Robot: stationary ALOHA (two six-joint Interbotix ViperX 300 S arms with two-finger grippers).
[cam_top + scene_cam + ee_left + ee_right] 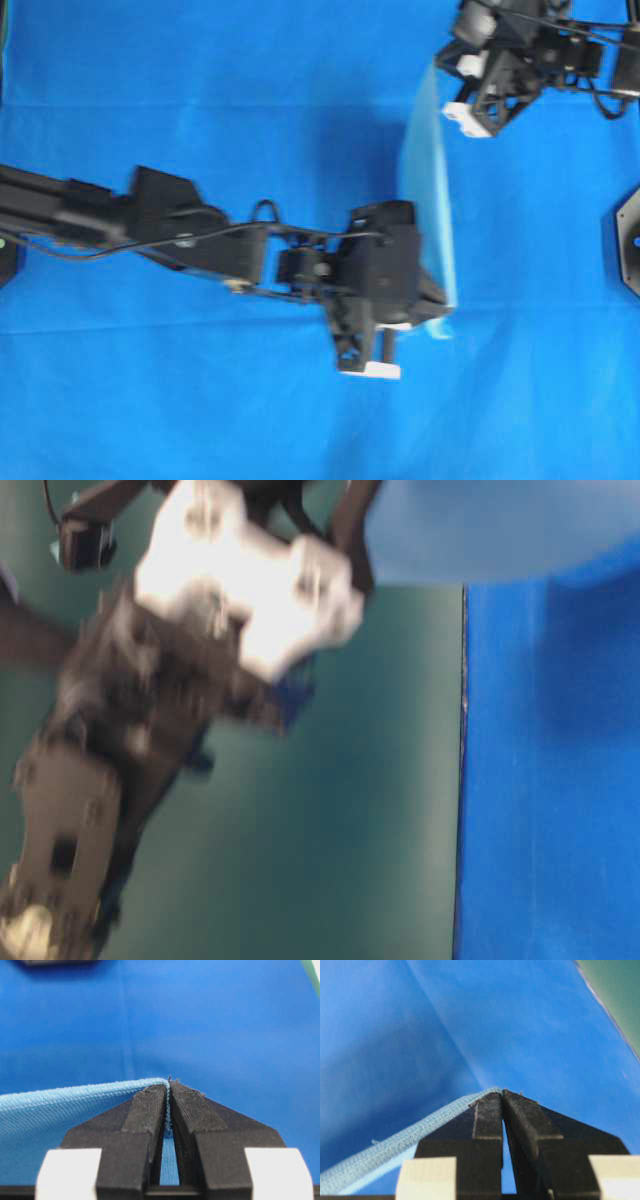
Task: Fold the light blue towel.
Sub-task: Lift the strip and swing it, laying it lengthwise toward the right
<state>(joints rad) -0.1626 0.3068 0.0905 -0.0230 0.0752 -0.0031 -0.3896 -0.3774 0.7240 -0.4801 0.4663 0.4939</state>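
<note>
The light blue towel (428, 190) hangs lifted off the table, stretched as a narrow band between my two grippers. My left gripper (440, 318) is shut on its near corner; in the left wrist view the hem (75, 1092) runs into the pinched fingertips (169, 1085). My right gripper (436, 68) is shut on the far corner at the top of the overhead view; the right wrist view shows the towel's edge (410, 1137) pinched between its tips (502, 1091). In the table-level view the towel (480, 530) fills the top right, blurred.
A royal-blue covering (200, 400) spreads over the whole table. A black base plate (628, 240) sits at the right edge. The left arm (150, 225) lies across the left half. A blurred arm (150, 730) fills the left of the table-level view.
</note>
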